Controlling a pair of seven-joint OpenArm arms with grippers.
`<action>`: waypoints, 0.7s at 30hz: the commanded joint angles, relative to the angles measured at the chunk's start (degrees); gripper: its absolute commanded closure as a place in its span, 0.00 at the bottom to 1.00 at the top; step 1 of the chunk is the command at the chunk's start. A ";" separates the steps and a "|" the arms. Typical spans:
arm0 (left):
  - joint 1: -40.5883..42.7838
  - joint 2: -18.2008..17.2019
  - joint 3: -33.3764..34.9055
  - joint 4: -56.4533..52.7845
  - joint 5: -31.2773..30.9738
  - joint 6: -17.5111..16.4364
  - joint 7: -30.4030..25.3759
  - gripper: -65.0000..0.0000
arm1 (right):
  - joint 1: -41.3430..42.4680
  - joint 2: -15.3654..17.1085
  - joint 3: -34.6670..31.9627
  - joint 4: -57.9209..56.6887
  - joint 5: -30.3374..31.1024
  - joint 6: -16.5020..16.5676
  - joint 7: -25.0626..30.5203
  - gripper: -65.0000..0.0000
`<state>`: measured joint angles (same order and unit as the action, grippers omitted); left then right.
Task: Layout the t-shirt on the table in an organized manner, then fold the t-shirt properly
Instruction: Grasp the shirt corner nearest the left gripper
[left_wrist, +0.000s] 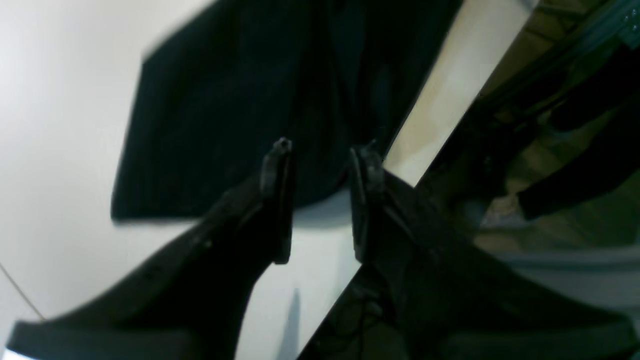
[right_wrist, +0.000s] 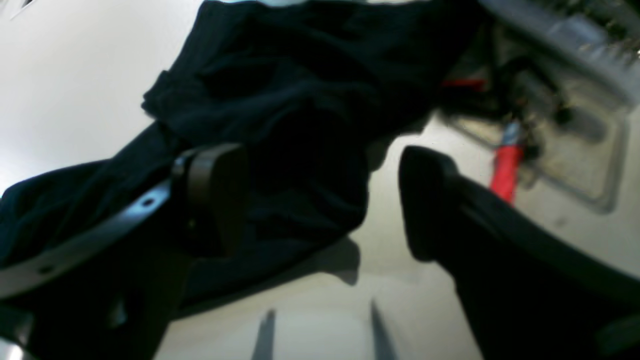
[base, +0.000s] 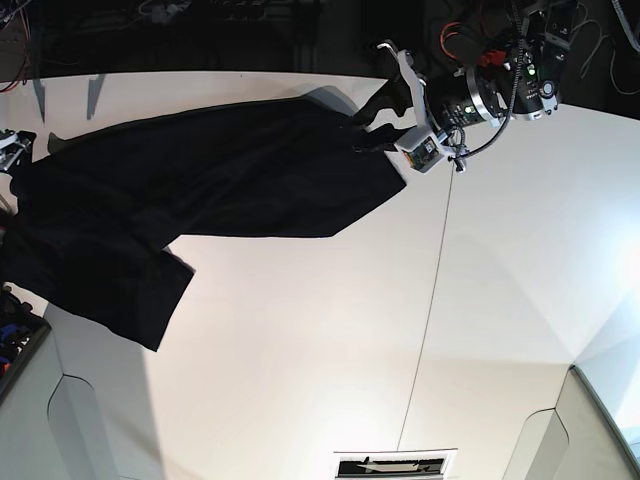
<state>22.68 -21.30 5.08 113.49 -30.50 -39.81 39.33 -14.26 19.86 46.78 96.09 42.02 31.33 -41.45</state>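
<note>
Black t-shirt (base: 200, 190) lies stretched across white table (base: 330, 340), from far-left edge to top centre. Right gripper (right_wrist: 320, 200), at left end, spread wide over cloth. Left gripper (base: 375, 120), jaws apart w/ nothing between, at shirt's right end.

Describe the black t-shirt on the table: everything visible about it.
The large black cloth t-shirt lies stretched along the far side of the white table, plain black side up, no print showing. Its end near the left gripper tapers to a point and lies fairly flat; the opposite end is bunched and wrinkled, spreading toward the table's edge. The open right gripper hovers over those rumpled folds. Neither gripper visibly grips it.
</note>
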 joint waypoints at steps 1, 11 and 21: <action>-0.28 -0.48 -0.17 -0.52 -0.22 -0.19 -2.25 0.67 | 0.31 0.92 -0.09 -0.79 0.37 0.00 1.68 0.31; -0.35 -1.42 -0.15 -6.08 5.14 -0.19 -9.18 0.55 | 2.51 0.92 -2.73 -8.04 0.39 0.00 2.89 0.31; -3.65 -1.40 -0.15 -14.03 6.03 -0.19 -12.83 0.55 | 2.54 0.92 -8.11 -8.04 -2.62 0.00 7.10 0.32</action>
<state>19.46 -22.22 5.19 98.70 -23.46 -39.70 28.08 -12.21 19.55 38.30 87.24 38.85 30.89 -35.73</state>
